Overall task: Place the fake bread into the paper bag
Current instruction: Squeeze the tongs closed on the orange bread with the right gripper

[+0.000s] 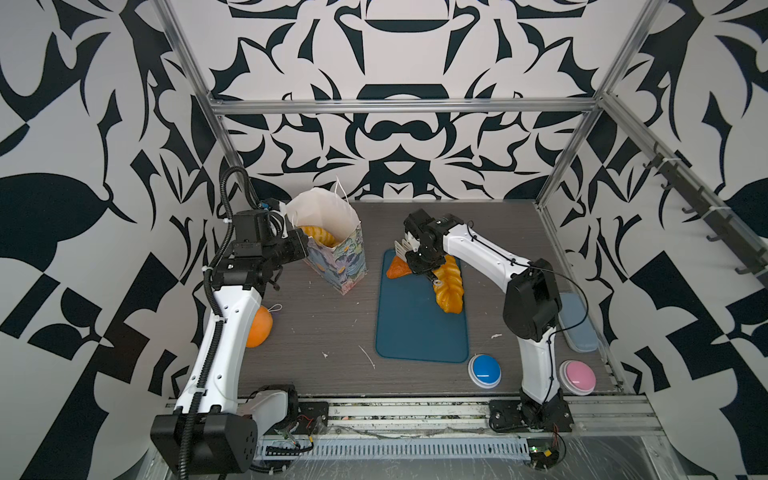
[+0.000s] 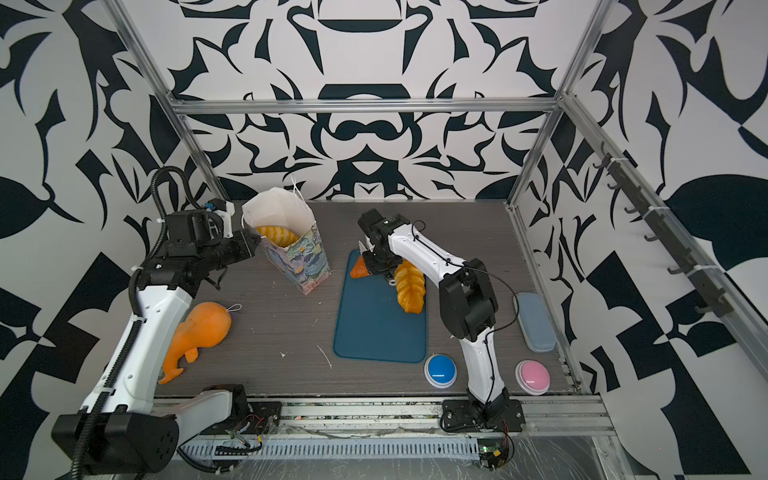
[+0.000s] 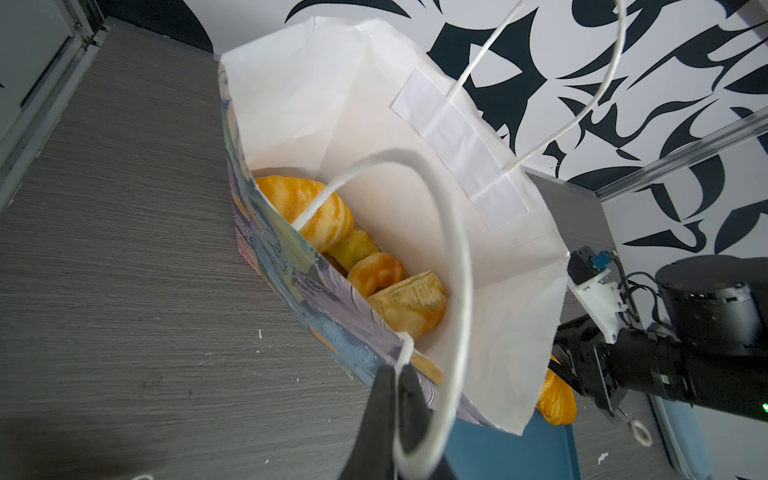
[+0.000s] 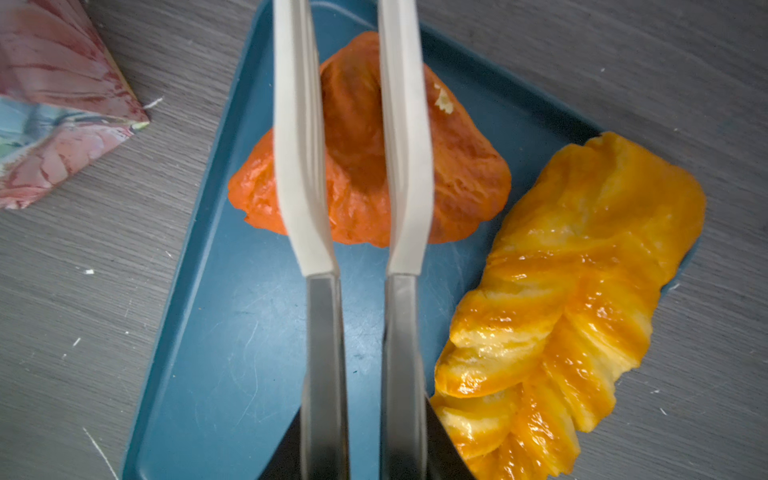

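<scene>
The paper bag [image 1: 337, 259] [image 2: 301, 262] stands open at the back left, white inside [image 3: 374, 124]. Several pieces of fake bread [image 1: 318, 235] [image 2: 276, 235] [image 3: 316, 208] lie in it. My left gripper [image 1: 304, 245] [image 2: 254, 242] [image 3: 397, 374] is shut on the bag's near string handle at the rim. A dark orange triangle [image 1: 395, 269] [image 2: 358, 269] [image 4: 357, 158] and a long braided loaf [image 1: 449, 286] [image 2: 409, 286] [image 4: 582, 270] lie on the blue tray [image 1: 415, 332]. My right gripper [image 1: 401, 247] [image 2: 365, 246] [image 4: 338, 12] is over the triangle, its white fingers closing on the triangle's middle.
An orange gourd-shaped toy [image 1: 259, 326] [image 2: 203, 328] with a string loop lies front left, partly under my left arm. A blue button [image 1: 484, 370], a pink button [image 1: 577, 376] and a grey-blue case [image 1: 577, 324] sit at the front right.
</scene>
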You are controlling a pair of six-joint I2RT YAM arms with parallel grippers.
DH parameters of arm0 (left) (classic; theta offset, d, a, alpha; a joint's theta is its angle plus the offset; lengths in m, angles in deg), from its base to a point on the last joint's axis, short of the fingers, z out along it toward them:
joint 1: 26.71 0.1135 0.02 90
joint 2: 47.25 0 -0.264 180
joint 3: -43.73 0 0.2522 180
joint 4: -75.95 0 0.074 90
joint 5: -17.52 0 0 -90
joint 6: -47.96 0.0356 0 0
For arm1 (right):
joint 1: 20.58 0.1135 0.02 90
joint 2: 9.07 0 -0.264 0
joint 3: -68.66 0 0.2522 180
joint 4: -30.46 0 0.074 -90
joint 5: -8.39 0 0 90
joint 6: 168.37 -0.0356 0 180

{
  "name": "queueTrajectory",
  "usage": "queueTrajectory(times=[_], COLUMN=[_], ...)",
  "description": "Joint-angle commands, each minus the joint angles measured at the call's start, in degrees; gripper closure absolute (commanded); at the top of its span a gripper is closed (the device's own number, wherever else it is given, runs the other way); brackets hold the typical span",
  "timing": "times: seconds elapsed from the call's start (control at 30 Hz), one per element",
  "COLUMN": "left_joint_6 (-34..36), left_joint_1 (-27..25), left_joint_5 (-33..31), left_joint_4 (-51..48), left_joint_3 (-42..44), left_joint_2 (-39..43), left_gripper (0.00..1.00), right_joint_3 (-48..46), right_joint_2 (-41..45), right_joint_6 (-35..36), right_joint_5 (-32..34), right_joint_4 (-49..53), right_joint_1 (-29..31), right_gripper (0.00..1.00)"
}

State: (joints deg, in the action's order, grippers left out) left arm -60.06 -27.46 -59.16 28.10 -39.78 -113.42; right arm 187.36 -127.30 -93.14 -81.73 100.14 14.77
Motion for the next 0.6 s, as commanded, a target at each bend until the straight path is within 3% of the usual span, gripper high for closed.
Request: queueTrajectory(times=[0.0, 0.57], left_joint_6=[-0.1, -0.1], left_joint_1=[0.2, 0.1], left_joint_5=[0.4, 0.5], left_joint_4=[-0.5, -0.6], left_joint_3=[0.3, 0.3], left_joint_2=[0.7, 0.7], left_gripper=[1.0, 1.0], right_joint_3=[1.5, 1.6], right_joint_2=[2.0, 6.0], right_joint_6=[0.4, -0.1], right_joint_5=[0.7, 2.2], right_joint_4=[0.5, 1.2], right_joint_1=[0.2, 0.4], right_gripper=[0.7, 0.78])
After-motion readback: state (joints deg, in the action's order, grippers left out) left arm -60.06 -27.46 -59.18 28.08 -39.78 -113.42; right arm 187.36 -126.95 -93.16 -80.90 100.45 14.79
